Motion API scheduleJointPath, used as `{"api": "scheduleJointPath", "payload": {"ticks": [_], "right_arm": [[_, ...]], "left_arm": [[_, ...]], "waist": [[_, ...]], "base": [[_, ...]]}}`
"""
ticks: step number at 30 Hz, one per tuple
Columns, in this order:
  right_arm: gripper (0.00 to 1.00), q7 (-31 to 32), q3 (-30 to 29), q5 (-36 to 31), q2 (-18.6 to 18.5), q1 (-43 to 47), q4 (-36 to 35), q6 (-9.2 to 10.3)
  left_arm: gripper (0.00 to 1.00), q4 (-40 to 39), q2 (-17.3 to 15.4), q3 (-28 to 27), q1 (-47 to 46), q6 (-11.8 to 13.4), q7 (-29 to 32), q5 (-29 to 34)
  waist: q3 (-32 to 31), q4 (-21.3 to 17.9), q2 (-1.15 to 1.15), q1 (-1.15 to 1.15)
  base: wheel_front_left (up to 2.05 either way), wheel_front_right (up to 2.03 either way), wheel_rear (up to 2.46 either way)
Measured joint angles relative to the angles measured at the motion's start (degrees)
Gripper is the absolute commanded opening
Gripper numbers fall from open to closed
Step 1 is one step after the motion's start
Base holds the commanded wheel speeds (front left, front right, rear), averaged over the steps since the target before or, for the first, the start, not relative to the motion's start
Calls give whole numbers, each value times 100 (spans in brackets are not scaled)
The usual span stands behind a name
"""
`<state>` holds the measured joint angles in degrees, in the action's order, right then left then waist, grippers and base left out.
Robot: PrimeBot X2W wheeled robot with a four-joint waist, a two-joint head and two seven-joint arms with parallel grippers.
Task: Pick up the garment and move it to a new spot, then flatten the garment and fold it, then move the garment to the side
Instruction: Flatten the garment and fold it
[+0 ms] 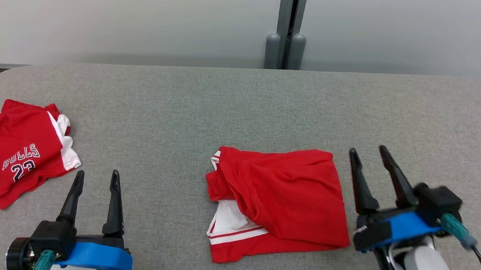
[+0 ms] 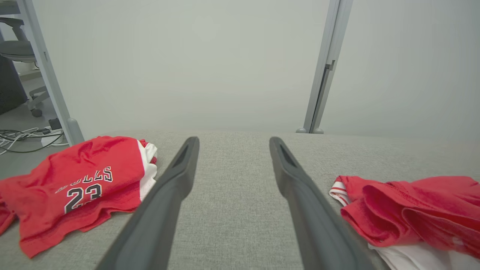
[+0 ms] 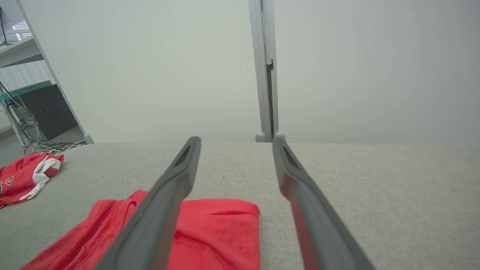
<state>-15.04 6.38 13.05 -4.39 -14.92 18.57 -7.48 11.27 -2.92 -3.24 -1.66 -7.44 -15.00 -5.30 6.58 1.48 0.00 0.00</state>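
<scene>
A red Bulls jersey lies crumpled at the grey tabletop's left edge. Just right of it is the left gripper, jaws apart and empty. The folded red garment (white trim showing) lies near centre. Beside it is the right gripper, jaws likewise parted, holding nothing.

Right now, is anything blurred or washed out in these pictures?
Head view: the right gripper is partly smeared, the left gripper crisp, light even with no glare. Left wrist view: the wall post leans, likely lens distortion. Right wrist view: the near garment looks soft.
</scene>
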Motion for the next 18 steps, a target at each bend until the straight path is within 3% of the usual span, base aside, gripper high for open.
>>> {"api": "scheduleJointPath", "payload": {"ticks": [4, 7, 18], "right_arm": [[100, 0, -508, -71, 99, 821, -571, 0], [100, 0, -598, -64, 133, 1128, -624, 0], [100, 0, -505, 80, 145, 1167, -612, 0]], "left_arm": [[100, 2, -2, 40, 36, 0, 0, 3], [100, -13, -3, 52, 62, 0, 0, 26], [100, -25, -47, 291, 79, 0, 0, 48]], "waist": [[-93, -1, 0, 0], [-129, -9, 0, 0], [-134, -58, 0, 0]], "base": [[0, 0, 0], [0, 0, 0], [0, 0, 0]]}}
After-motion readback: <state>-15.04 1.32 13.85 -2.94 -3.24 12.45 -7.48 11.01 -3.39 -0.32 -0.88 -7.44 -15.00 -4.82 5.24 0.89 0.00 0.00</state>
